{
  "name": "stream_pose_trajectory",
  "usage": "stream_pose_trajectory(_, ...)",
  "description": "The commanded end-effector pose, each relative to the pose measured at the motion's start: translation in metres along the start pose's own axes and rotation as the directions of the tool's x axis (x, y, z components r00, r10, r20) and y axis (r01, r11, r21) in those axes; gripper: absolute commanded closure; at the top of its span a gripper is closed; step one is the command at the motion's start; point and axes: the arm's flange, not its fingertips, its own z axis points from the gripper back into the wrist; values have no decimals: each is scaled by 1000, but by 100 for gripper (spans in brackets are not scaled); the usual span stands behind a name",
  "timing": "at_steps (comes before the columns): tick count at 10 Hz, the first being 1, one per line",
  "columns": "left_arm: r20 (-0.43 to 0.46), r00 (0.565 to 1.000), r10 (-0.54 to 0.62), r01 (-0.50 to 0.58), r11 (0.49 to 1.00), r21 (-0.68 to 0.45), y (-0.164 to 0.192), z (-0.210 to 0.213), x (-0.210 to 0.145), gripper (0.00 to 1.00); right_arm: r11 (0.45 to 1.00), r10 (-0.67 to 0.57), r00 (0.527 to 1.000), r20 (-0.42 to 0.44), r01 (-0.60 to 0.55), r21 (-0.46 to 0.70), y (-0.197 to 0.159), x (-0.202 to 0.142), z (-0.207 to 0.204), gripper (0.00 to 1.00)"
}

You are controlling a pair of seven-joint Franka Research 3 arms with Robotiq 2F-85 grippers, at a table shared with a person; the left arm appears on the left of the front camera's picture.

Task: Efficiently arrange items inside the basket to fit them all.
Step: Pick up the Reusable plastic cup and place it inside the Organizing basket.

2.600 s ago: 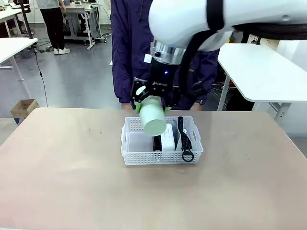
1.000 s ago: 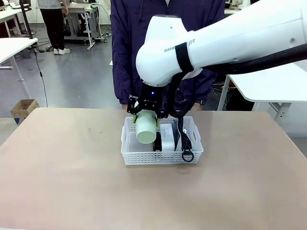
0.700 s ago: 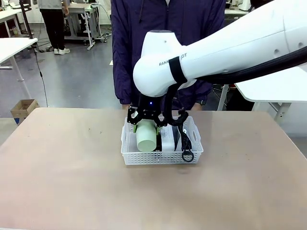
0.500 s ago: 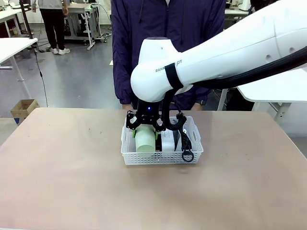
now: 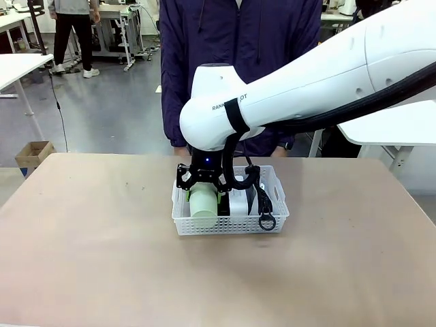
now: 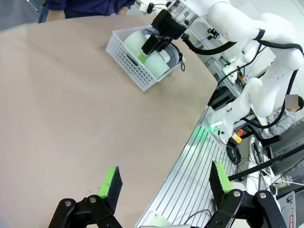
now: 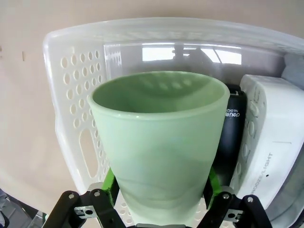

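Spanning beige table (image 5: 88, 259) — grey workshop floor (image 5: 109, 109)

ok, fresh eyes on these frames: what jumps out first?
The big white right arm reaching across the middle, its end effector clamped on a pale green cup inside the left end of the white basket. Beside the cup stand a black stapler and a white box.
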Motion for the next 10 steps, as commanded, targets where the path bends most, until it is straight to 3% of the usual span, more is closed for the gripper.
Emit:
stream_pose_trajectory(1,12,1000,-19,19,1000,-9,-2,1,0,3,999,-30,999,16,31,-42,6,2,-5,15)
stream_pose_trajectory(4,12,1000,-19,19,1000,-9,-2,1,0,3,999,-34,999,3,34,-42,6,3,-6,15)
stream_pose_trajectory(5,12,1000,-19,19,1000,-9,-2,1,0,3,999,-29,1000,-1,29,-45,6,4,-7,0)
stream_pose_trajectory(10,12,1000,-19,19,1000,-9,-2,1,0,3,999,-20,1000,-2,20,-30,6,4,-6,0)
